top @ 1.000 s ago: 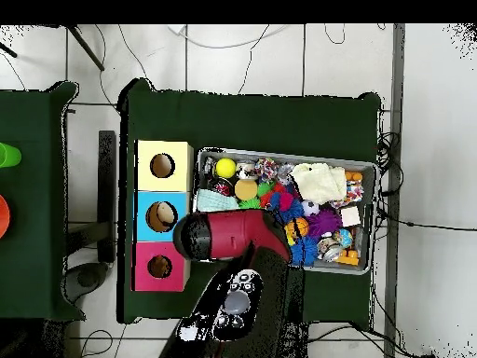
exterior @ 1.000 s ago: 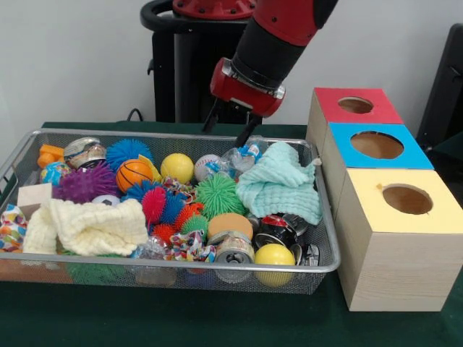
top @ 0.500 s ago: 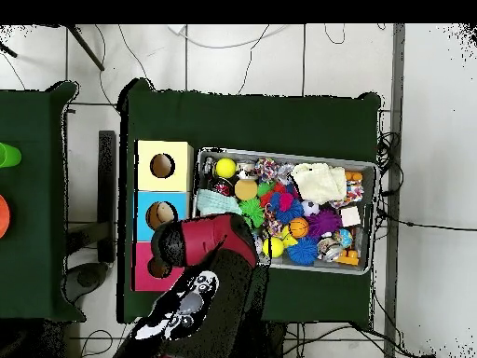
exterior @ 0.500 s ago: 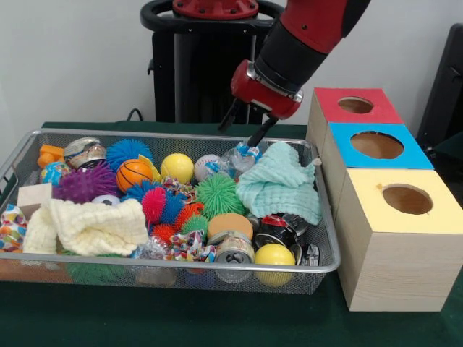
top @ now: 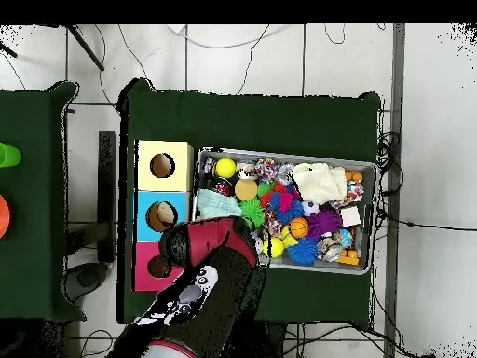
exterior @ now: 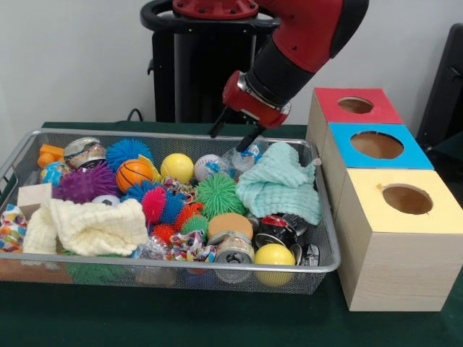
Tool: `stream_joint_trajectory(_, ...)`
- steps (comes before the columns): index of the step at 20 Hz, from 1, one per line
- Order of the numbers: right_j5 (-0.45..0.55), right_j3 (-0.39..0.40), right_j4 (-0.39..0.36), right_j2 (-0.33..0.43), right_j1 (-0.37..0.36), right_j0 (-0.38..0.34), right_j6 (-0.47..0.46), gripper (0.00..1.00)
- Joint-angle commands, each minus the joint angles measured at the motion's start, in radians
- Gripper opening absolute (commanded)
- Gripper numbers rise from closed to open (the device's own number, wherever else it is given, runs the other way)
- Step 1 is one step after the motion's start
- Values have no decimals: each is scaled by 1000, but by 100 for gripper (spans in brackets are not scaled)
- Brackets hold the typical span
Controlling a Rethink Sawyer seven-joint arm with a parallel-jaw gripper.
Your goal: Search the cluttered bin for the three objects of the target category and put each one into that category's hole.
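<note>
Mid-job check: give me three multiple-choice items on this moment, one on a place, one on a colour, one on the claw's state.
1. Where does the mint green cloth lie?
A. at the wire bin's end nearest the boxes
B. at its end farthest from the boxes
C. outside it

2. What colour tops the middle box?
A. red
B. blue
C. yellow

3. What state is the claw in?
A. shut on a ball
B. open, empty
C. inside a hole

Answers: 1 A, the cloth is beside the boxes; 2 B, blue sits between red and yellow; 3 B, its fingers are spread above the bin.
</note>
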Motion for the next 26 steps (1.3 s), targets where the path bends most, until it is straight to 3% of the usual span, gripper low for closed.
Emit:
stream_joint_trajectory(1, 66, -79, 74, 25, 30, -27, 236, 100)
stream_joint_trajectory(8, 303, -216, 153, 61, 58, -94, 194, 100)
stream_joint_trajectory(19, 546, -433, 201, 39, 121, -67, 271, 100)
stream_joint_trajectory(21, 535, -469, 197, 25, 154, -60, 296, 100)
stream_joint_trajectory(24, 321, -493, 178, 31, 237, -108, 298, 100)
stream_joint_trajectory(26, 197, -557, 163, 34, 328, -160, 292, 100)
